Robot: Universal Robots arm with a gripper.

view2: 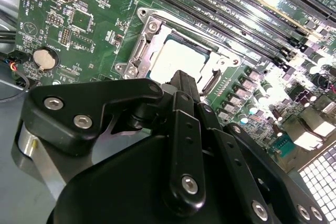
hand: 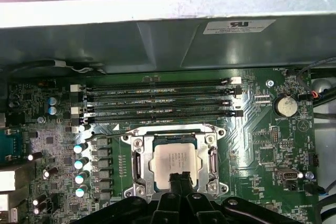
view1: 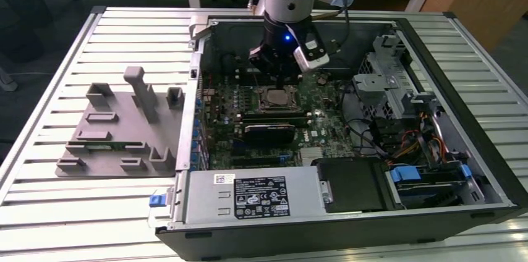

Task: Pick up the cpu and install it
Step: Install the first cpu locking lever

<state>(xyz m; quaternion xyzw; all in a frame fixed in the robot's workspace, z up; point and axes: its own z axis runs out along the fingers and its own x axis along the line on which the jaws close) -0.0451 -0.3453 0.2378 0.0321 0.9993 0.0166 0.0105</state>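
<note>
The cpu [hand: 176,160] lies flat in the motherboard socket [hand: 137,165], straight under the tool [hand: 179,178], whose tips hang over one edge of it, pressed together and holding nothing

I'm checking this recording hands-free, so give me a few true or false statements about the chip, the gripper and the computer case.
1. The chip lies in the socket on the green board. True.
2. The gripper holds the chip up in the air. False: its fingers are together with nothing between them, close to the chip's edge.
3. The computer case is closed. False: it lies open, with the board in view.
4. A grey moulded tray lies on the table, to the exterior view's left of the case. True.
</note>
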